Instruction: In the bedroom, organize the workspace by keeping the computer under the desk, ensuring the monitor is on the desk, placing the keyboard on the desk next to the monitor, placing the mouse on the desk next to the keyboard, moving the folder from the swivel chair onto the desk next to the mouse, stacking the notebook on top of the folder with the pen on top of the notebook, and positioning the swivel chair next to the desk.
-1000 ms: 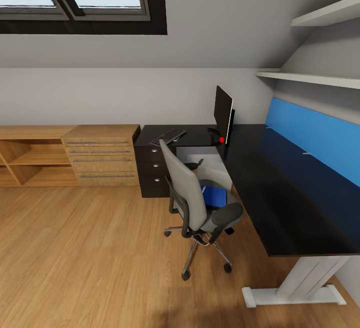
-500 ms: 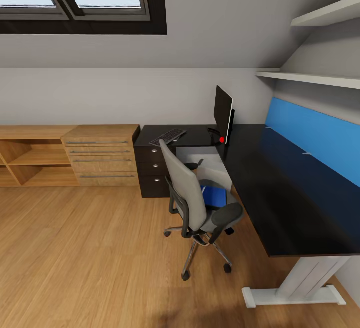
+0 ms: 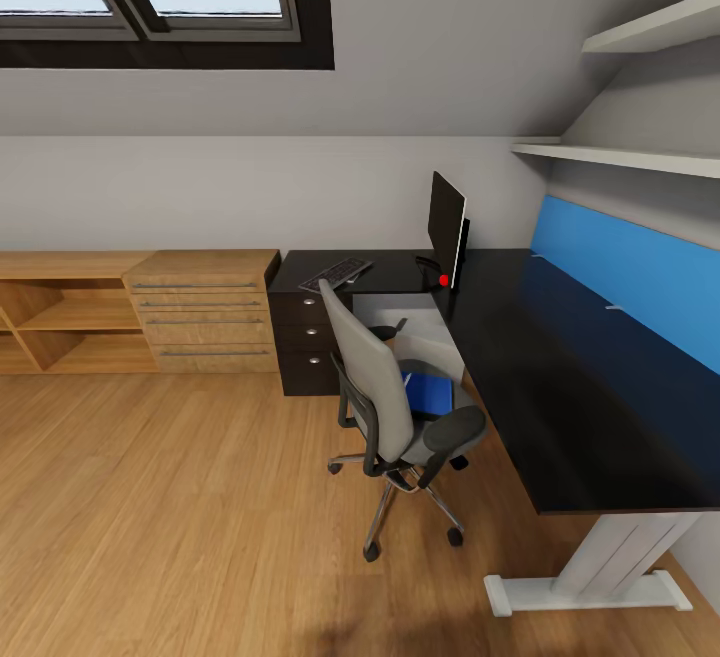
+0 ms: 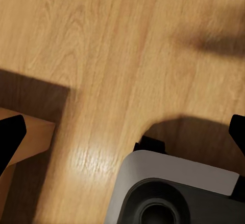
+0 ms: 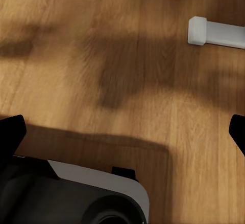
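The L-shaped black worktop [image 3: 560,377] carried the monitor [image 3: 447,229] near its corner and the keyboard [image 3: 335,272] just beside it above the drawers, so those two steps looked settled. The swivel chair [image 3: 385,402] stood close against the worktop, the blue folder [image 3: 432,392] lying on its seat and not yet moved. Computer, mouse, notebook and pen could not be made out. The left pincer [image 4: 122,132] and right pincer [image 5: 122,132] hung over bare wooden floor [image 3: 180,517], fingertips spread wide, holding nothing.
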